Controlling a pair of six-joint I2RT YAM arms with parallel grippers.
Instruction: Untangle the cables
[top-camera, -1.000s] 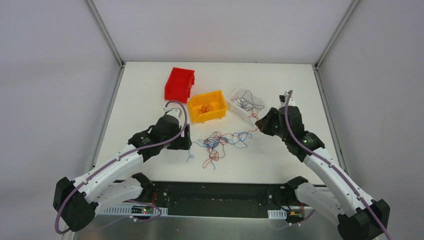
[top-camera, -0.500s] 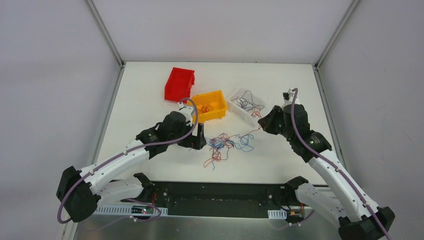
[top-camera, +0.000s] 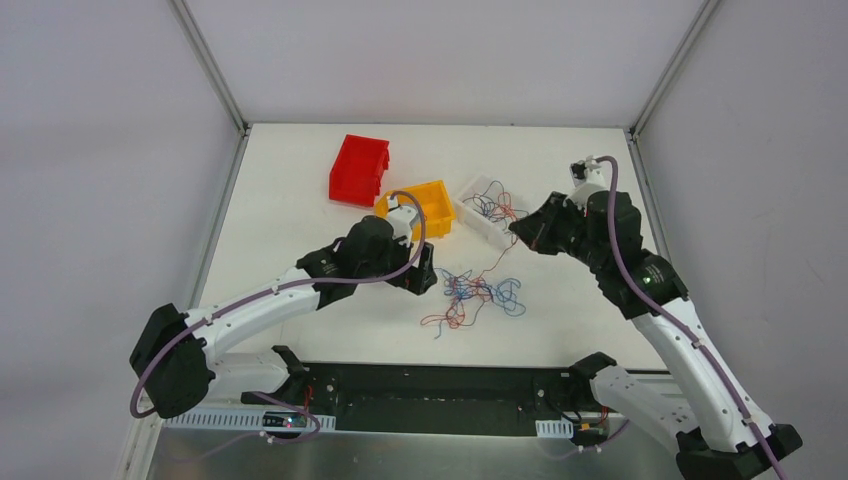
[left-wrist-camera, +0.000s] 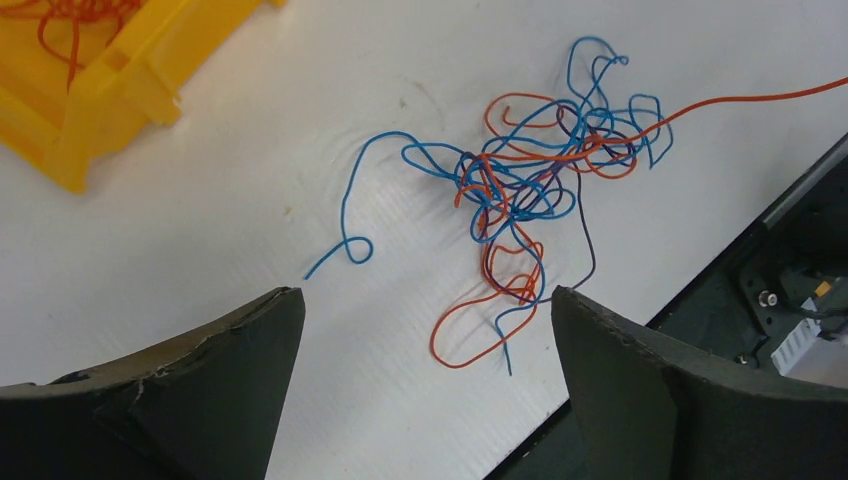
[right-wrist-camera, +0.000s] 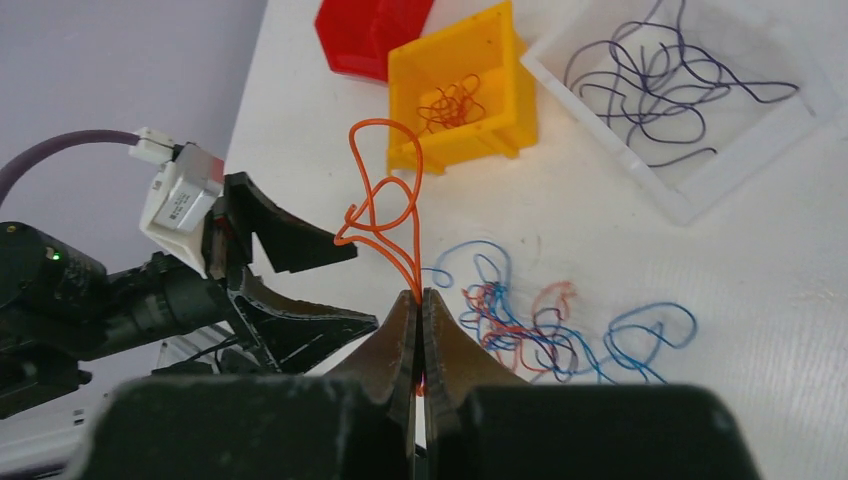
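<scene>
From above I see the cables (top-camera: 478, 295) lying as a loose blue-and-orange knot on the white table (top-camera: 290, 220), near its front edge and between my two arms. The left gripper (top-camera: 425, 272) sits just left of the knot, in front of the yellow bin (top-camera: 441, 222), with the red bin (top-camera: 358, 168) behind. The right gripper (top-camera: 520, 232) hangs beside the clear bin (top-camera: 470, 215), and one orange wire (top-camera: 497, 262) runs from the heap up to it. My left wrist camera shows both fingers spread wide with nothing between them, the knot ahead on the table and a blue tail curling toward me. On the right wrist camera the jaws are pinched tight on the orange wire, which loops upward; dark wires (right-wrist-camera: 650, 90) lie in the clear bin.
</scene>
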